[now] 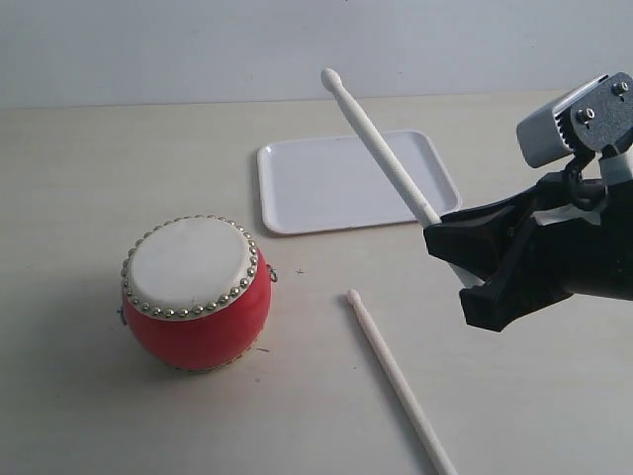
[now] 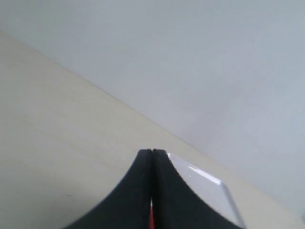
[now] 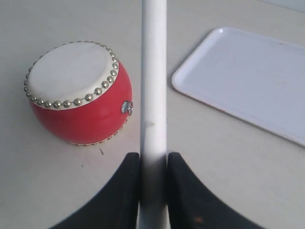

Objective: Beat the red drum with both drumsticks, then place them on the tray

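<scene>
The red drum (image 1: pixel 198 292) with its cream skin stands upright on the table at the left; in the right wrist view the drum (image 3: pixel 78 93) is beside the stick. My right gripper (image 1: pixel 447 259) is shut on one drumstick (image 1: pixel 381 148), which slants up with its bead tip over the tray's far side. In the right wrist view this stick (image 3: pixel 154 71) runs straight out between my right gripper's (image 3: pixel 153 160) jaws. The other drumstick (image 1: pixel 396 376) lies loose on the table, right of the drum. The white tray (image 1: pixel 326 183) is empty behind them. My left gripper (image 2: pixel 152 152) is shut with nothing in it and is outside the exterior view.
In the left wrist view a corner of the tray (image 2: pixel 200 191) shows past the jaws, with a pale wall behind the table edge. A thin red sliver shows in the slit between the left jaws.
</scene>
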Controlling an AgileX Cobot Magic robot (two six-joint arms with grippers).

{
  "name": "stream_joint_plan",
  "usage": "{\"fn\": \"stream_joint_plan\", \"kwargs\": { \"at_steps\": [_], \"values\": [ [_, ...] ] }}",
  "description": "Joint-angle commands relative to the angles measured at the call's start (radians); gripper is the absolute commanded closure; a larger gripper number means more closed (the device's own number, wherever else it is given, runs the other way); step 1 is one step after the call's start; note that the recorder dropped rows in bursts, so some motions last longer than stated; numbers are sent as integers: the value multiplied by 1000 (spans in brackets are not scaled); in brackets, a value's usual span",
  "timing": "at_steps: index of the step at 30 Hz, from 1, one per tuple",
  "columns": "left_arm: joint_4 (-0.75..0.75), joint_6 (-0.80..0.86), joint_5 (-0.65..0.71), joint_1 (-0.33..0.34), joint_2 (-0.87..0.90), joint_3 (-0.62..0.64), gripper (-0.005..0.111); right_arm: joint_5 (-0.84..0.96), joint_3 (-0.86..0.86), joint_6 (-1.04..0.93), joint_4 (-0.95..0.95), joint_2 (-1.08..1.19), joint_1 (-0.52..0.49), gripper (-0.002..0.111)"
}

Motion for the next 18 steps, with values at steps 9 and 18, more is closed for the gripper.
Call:
{"fn": "stream_joint_plan", "kwargs": {
  "at_steps": [9,18],
  "values": [
    [-217,151,238,1,-6,-40,107,-3,3,-29,1,-6,3,108],
    [-495,547,471,1,269,-363,107,-5,3,-29,3,-6,3,108]
  ]
}}
